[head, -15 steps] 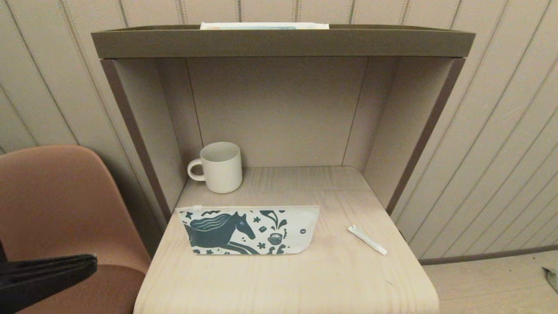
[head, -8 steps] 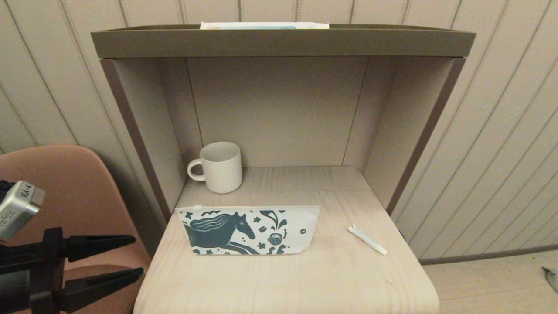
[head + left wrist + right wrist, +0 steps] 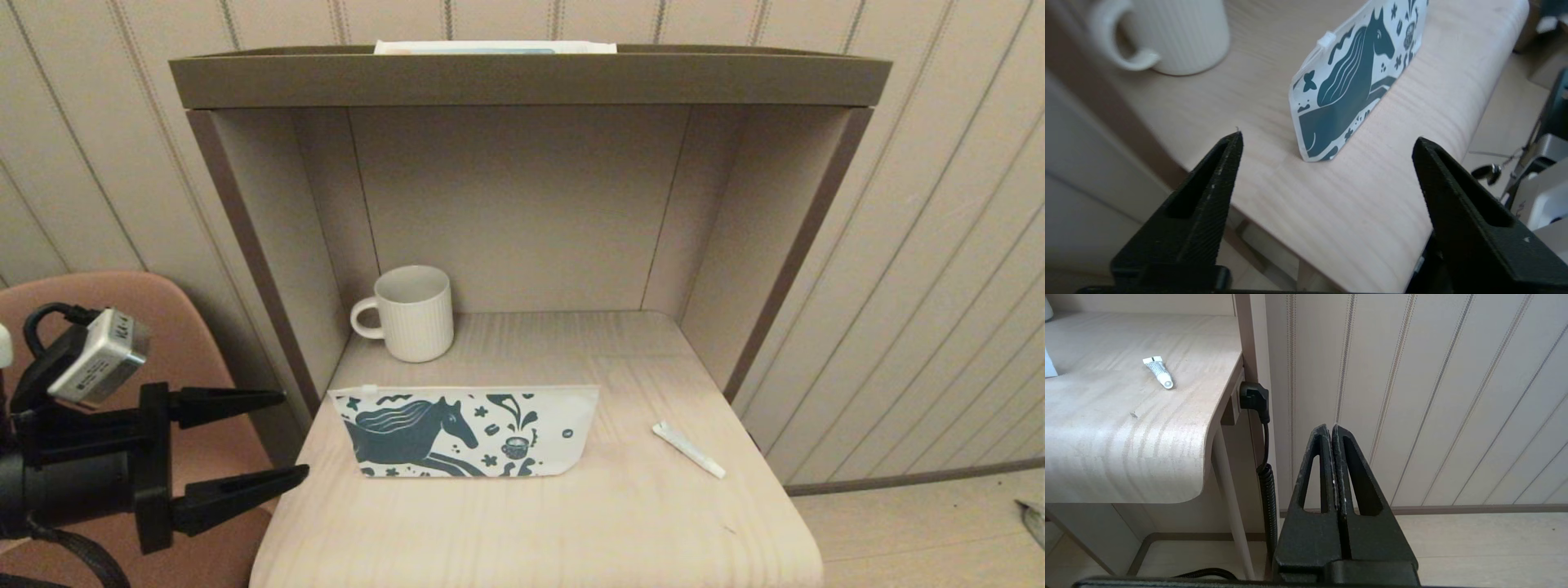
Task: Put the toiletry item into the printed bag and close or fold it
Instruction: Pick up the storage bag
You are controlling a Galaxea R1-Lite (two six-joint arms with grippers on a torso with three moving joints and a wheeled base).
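The printed bag (image 3: 465,431) stands on the wooden table, white with a teal horse, its white slider (image 3: 1326,39) at its left end. The toiletry item (image 3: 687,448), a slim white tube, lies flat to the bag's right and apart from it; it also shows in the right wrist view (image 3: 1158,371). My left gripper (image 3: 290,437) hovers open at the table's left edge, a short way left of the bag (image 3: 1355,77), nothing between its fingers. My right gripper (image 3: 1333,428) is shut and empty, low beside the table's right side, out of the head view.
A white ribbed mug (image 3: 412,313) stands behind the bag at the back left. Brown cabinet walls (image 3: 269,245) and a top shelf enclose the table's rear. A brown chair (image 3: 122,351) sits under my left arm. A coiled black cable (image 3: 1267,486) hangs by the table leg.
My left gripper has come down into view, opened wide and moved right toward the bag's left end. The bag, tube and mug have not moved.
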